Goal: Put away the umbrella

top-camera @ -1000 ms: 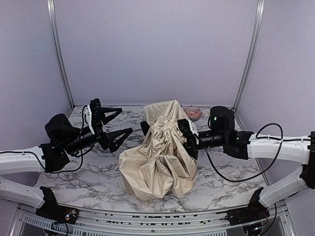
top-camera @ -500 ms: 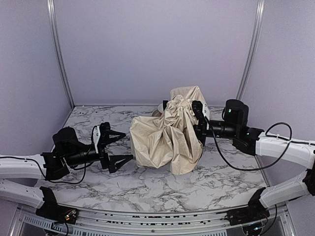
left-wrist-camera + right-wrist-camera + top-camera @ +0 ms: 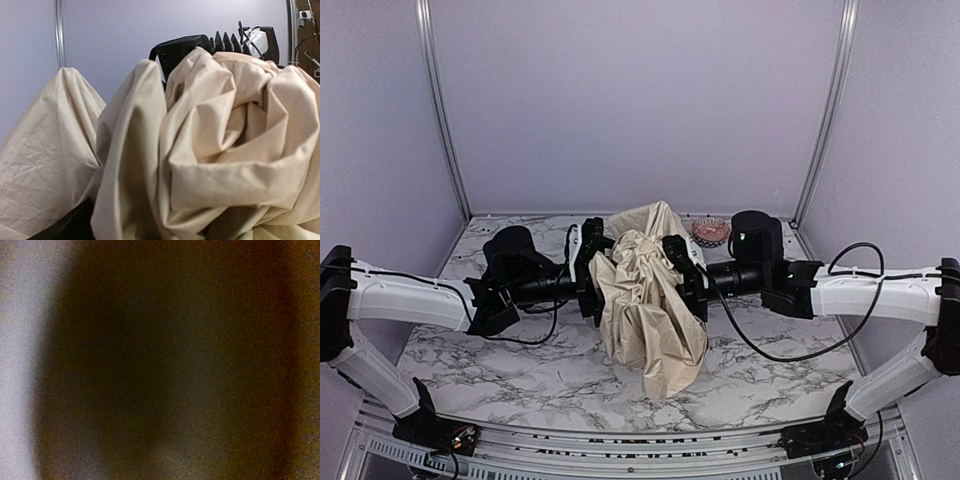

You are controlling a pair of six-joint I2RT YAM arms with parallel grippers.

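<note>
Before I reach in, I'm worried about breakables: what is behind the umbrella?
A small reddish bowl shows behind the umbrella, toward its right. The fabric covers the table directly behind it, so anything else there is hidden.

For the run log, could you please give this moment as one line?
umbrella: crumpled, loose | left gripper: open, at its edge | right gripper: shut on its fabric | right wrist view: blocked

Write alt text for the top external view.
A crumpled cream-beige umbrella hangs bunched above the marble table, its fabric gripped by the right gripper while the open left gripper meets its opposite side. A small reddish bowl sits behind it at the back.
</note>
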